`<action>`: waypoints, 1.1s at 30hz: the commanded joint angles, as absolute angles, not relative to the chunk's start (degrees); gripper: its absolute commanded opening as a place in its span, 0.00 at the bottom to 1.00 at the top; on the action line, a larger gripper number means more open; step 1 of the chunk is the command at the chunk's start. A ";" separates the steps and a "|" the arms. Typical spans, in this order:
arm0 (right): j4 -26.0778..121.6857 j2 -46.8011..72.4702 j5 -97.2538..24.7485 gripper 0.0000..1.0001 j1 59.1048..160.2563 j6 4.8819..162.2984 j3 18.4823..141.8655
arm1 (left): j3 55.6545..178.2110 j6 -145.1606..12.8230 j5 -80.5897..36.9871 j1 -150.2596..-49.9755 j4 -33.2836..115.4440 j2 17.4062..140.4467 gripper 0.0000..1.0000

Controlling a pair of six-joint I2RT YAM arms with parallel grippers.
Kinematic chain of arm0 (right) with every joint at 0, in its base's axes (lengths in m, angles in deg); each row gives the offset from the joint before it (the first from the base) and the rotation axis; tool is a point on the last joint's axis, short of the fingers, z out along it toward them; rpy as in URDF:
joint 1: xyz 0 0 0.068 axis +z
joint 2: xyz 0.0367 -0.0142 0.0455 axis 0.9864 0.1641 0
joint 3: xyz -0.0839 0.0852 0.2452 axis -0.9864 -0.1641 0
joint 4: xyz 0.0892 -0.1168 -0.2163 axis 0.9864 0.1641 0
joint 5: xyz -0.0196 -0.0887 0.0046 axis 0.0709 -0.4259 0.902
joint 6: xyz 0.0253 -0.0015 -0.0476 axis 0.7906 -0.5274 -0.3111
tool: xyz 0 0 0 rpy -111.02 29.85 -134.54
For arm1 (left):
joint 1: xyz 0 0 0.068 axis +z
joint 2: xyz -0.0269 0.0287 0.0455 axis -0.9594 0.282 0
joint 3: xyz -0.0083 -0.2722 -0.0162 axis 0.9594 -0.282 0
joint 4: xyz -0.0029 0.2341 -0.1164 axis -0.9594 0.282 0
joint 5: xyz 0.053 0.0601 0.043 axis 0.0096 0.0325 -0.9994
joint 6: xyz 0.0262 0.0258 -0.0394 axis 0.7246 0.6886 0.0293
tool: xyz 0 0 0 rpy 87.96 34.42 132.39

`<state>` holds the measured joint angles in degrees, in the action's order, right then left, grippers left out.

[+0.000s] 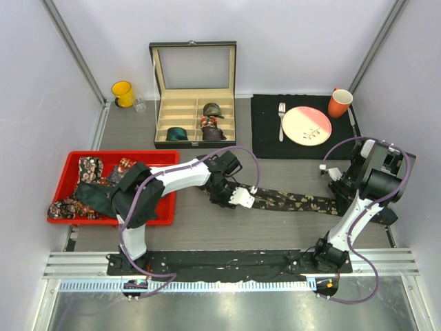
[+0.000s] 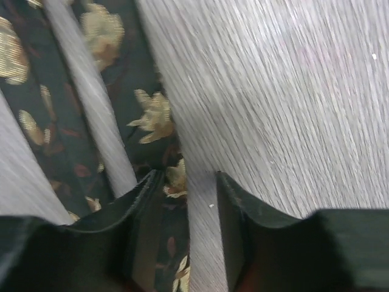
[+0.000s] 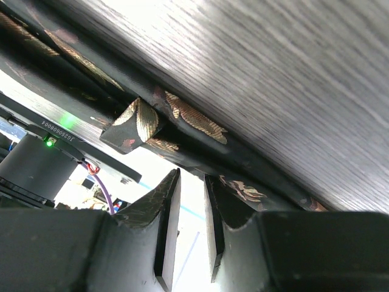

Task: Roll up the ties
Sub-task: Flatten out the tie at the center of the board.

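1. Long dark floral-print fabric tie flat on grey wood-grain surface, stretched left to right, in front of black rectangular cloth mat.
2. Left gripper down at that tie's left end. Jaws released and well apart: one finger over the print, the other over bare surface, tie edge in the gap, nothing pinched.
3. Right gripper low at the tie's right end. Jaws released with only a thin gap and nothing between them. Folded bit of tie just beyond the fingertips; contact: cannot tell.
4. Heap of floral and plain dark green ties in red plastic tray, far left, partly under left arm.
5. Black open-lid compartment box at back centre. Four coiled ties inside: three in right column, one green in left column, front row.
6. Pink-and-white round plate on the mat, silver fork just left of it, orange mug at its back right.
7. Yellow mug and small clear glass left of the box, side by side.
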<state>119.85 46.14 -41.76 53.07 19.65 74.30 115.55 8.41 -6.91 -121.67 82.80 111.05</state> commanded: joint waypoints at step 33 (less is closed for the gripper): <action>106.36 48.21 -41.35 0.01 52.87 14.90 73.97 | 113.76 -7.22 -10.64 -117.74 57.70 100.82 0.00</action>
<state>118.80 46.51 -43.03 53.07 17.49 74.41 115.46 -5.95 -10.10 -118.46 66.08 103.79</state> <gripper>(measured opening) 0.016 0.011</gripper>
